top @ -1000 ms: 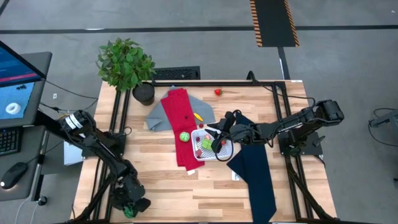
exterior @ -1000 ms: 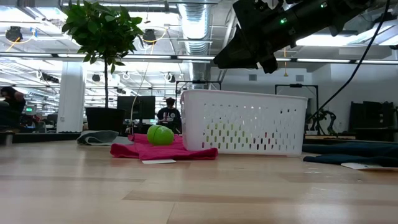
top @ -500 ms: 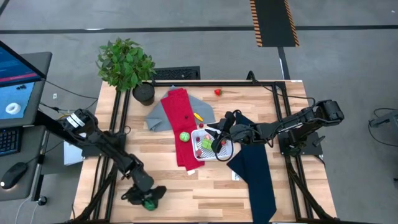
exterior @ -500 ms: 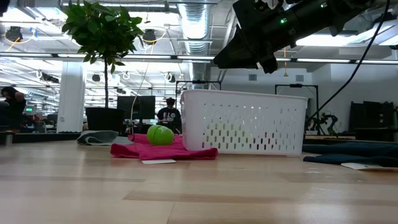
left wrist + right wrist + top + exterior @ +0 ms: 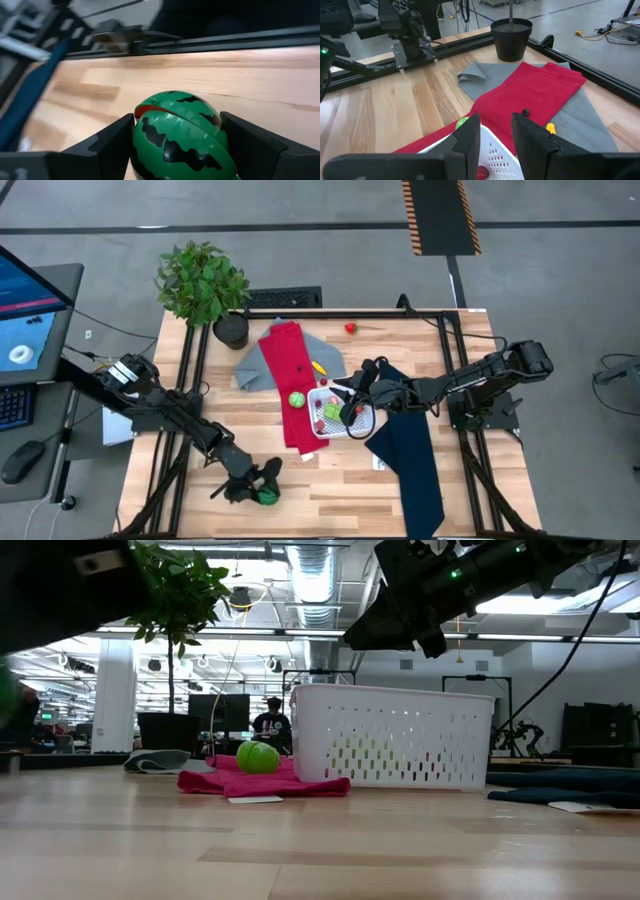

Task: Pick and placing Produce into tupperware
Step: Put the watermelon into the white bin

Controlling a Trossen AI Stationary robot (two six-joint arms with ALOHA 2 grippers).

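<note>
My left gripper [image 5: 263, 491] is near the table's front edge, left of centre, shut on a toy watermelon [image 5: 177, 135], green with dark stripes and a red slit. The white tupperware [image 5: 340, 413] stands mid-table, partly on the red cloth [image 5: 285, 385], with several small produce pieces inside. My right gripper [image 5: 350, 406] hangs open just above the tub with nothing between its fingers [image 5: 466, 142]. A green ball [image 5: 258, 756] lies on the red cloth beside the tub. A small red piece [image 5: 350, 328] lies by the far edge, and a yellow piece [image 5: 319, 367] on the grey cloth. My left gripper pinches the watermelon between its two fingers, one on each rounded side [image 5: 139, 142]. The fingers come from the table's left, slanting down. The watermelon seems to be held clear of the wood; its underside is out of view.
A leafy plant in a black pot [image 5: 230, 330] stands at the far left corner. A grey cloth [image 5: 250, 370] lies under the red one, and a navy cloth [image 5: 412, 465] runs along the right toward the near edge. Bare wood lies at the near left and centre.
My left gripper has carried the watermelon along the near edge toward the table's right and a little toward the far side. It has turned as it went, and now points more toward the table's middle. It stays shut on the watermelon.
</note>
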